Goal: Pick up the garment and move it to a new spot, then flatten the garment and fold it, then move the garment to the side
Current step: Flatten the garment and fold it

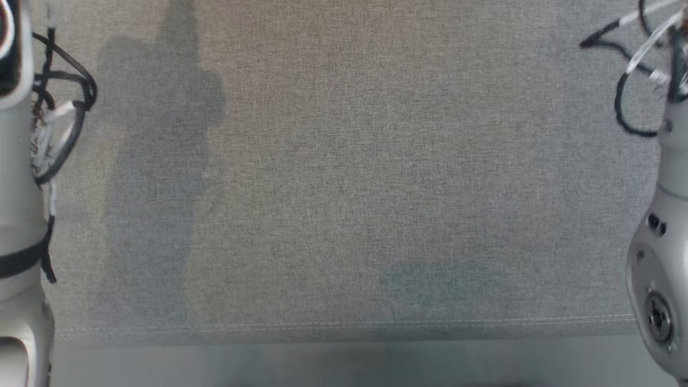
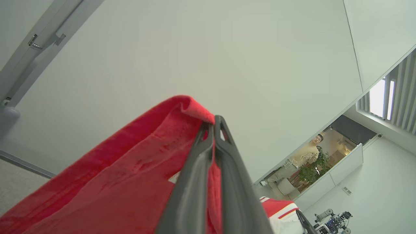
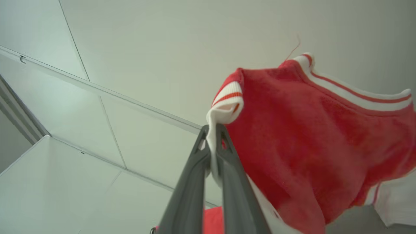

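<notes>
L wrist view, nearest: left gripper (image 2: 214, 125) has both fingers pressed together, pinching a folded edge of the red garment (image 2: 130, 169), which drapes down-left from the tips. A small white patch (image 2: 174, 177) on the fabric beside the fingers is poss. a tag, too small to read. Lower right, a red/white striped bit (image 2: 279, 208) lies next to another dark finger (image 2: 305, 221). R wrist view: right gripper (image 3: 213, 131) is also clamped tight, nipping the white ribbed cuff (image 3: 226, 100) w/ its red stripe; the rest of the garment spreads out to the right, striped band along its top edge. So the garment hangs in the air betw. the two grippers, w/ pale wall and ceiling panels behind. Head view: grey cloth table (image 1: 344, 188), pale left forearm (image 1: 19, 177) w/ black cables (image 1: 62, 107) at one edge, right forearm (image 1: 664, 258) at the other. Farther off in L wrist view: a person (image 2: 307, 155) by a plant (image 2: 314, 169), and slatted blinds (image 2: 401, 94) top right.
</notes>
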Motion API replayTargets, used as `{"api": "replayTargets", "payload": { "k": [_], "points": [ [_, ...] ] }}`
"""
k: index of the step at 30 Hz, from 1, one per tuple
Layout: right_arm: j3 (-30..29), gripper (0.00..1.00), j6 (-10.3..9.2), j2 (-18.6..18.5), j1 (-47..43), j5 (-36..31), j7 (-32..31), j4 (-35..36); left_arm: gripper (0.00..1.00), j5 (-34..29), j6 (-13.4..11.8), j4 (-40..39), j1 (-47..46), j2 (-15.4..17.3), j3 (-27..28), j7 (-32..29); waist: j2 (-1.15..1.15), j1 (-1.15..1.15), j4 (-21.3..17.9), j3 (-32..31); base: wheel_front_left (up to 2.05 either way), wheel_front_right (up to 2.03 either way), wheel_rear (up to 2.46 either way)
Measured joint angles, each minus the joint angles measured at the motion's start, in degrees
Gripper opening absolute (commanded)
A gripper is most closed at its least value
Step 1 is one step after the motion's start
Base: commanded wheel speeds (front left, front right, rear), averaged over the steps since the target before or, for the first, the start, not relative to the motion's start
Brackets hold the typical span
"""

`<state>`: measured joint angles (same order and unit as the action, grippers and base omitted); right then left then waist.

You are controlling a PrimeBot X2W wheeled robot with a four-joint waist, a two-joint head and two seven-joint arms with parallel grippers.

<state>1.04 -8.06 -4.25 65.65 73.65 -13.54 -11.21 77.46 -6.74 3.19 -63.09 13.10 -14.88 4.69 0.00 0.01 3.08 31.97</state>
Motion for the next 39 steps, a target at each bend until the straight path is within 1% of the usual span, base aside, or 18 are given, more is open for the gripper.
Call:
{"api": "replayTargets", "payload": {
  "k": [2,4,7,8,9,11,14,18,19,22,26,28,31,33,35,36,39],
  "points": [
    [0.1,0.0,0.88,0.2,-5.2,0.8,-1.0,-0.5,0.0,0.0,1.3,0.8,3.3,-0.4,-0.3,0.9,0.0,0.0,0.1,-0.2,0.0,0.0,0.0],
    [-0.3,0.0,1.0,0.2,-11.0,2.2,-1.8,-0.6,0.0,0.0,2.5,1.3,8.1,-0.2,-0.8,0.9,0.0,0.0,0.3,-0.8,0.0,0.0,0.0],
    [-1.9,0.0,1.0,0.3,-16.9,5.0,-2.2,0.0,0.0,0.8,3.2,1.4,14.6,0.7,-0.7,1.0,0.0,0.0,0.5,-1.9,0.0,0.0,0.0],
    [-1.9,0.0,1.0,0.3,-16.9,5.0,-2.2,0.0,0.0,0.8,3.2,1.4,14.6,0.7,-0.7,1.0,0.0,0.0,0.5,-1.9,0.0,0.0,0.0],
    [-2.8,0.0,0.99,0.5,-18.5,5.7,-2.1,0.4,0.0,1.0,3.4,1.5,16.7,1.1,-0.3,1.4,0.0,0.0,0.5,-2.3,0.0,0.0,0.0],
    [-4.2,0.0,1.68,0.5,-22.0,6.9,-2.1,1.1,0.0,1.1,4.3,1.9,21.1,1.7,-0.1,2.2,0.0,0.0,0.5,-3.1,0.0,0.0,0.0],
    [-6.3,0.0,1.92,0.7,-28.4,8.0,-1.6,1.1,0.0,2.8,5.3,2.3,28.5,1.9,0.7,3.2,0.0,0.0,0.4,-4.7,0.0,0.0,0.0],
    [-7.3,0.0,1.85,1.2,-35.6,9.3,-1.6,1.3,0.0,4.2,5.8,1.6,35.9,2.1,1.3,3.5,0.0,-0.01,0.2,-7.4,0.0,0.0,0.0],
    [-7.7,0.0,1.82,1.6,-38.9,10.2,-1.6,1.7,0.0,5.1,5.9,0.6,39.2,1.9,1.4,3.9,0.0,-0.01,0.0,-8.9,0.0,0.0,0.0],
    [-8.6,0.0,1.42,1.9,-43.4,11.4,-1.6,2.6,0.0,7.3,6.0,-1.3,43.9,1.0,1.5,4.4,0.0,-0.01,-0.3,-11.0,0.0,0.0,0.0],
    [-9.2,0.0,1.36,2.0,-49.3,11.7,-1.6,4.1,0.0,8.0,5.9,-3.4,49.6,-0.1,1.2,4.5,0.0,-0.01,-0.6,-13.6,0.0,0.0,0.0],
    [-9.3,0.0,0.96,2.0,-52.2,11.8,-1.6,5.0,0.0,7.9,5.8,-3.9,52.4,0.2,0.5,4.5,0.0,-0.01,-0.7,-14.7,0.0,0.0,0.0],
    [-9.2,0.0,0.96,2.2,-56.7,11.5,-1.6,6.4,0.0,7.1,5.2,-3.9,56.6,0.6,-0.1,5.3,0.0,-0.01,-0.8,-16.2,0.0,0.0,0.0],
    [-8.9,0.0,0.96,2.3,-59.5,11.0,-1.6,7.1,0.0,5.7,4.6,-4.0,59.1,1.8,-0.2,5.9,0.0,-0.01,-0.7,-17.1,0.0,0.0,0.0],
    [-8.3,0.0,0.96,2.6,-62.2,9.7,-1.0,7.6,0.0,5.1,4.6,-4.6,61.0,2.7,0.1,6.1,0.0,-0.01,-0.7,-17.7,0.0,0.0,0.0],
    [-7.6,0.0,0.93,2.6,-64.6,9.3,-1.0,8.0,0.0,5.1,4.6,-6.1,62.5,2.7,0.7,6.6,0.0,-0.01,-0.8,-18.2,0.0,0.0,0.0],
    [-6.9,0.0,0.92,2.8,-67.8,8.5,-0.4,8.4,0.0,5.1,4.3,-8.0,64.3,2.7,1.7,7.0,0.0,-0.01,-1.1,-18.7,0.0,0.0,0.0]
  ]
}}
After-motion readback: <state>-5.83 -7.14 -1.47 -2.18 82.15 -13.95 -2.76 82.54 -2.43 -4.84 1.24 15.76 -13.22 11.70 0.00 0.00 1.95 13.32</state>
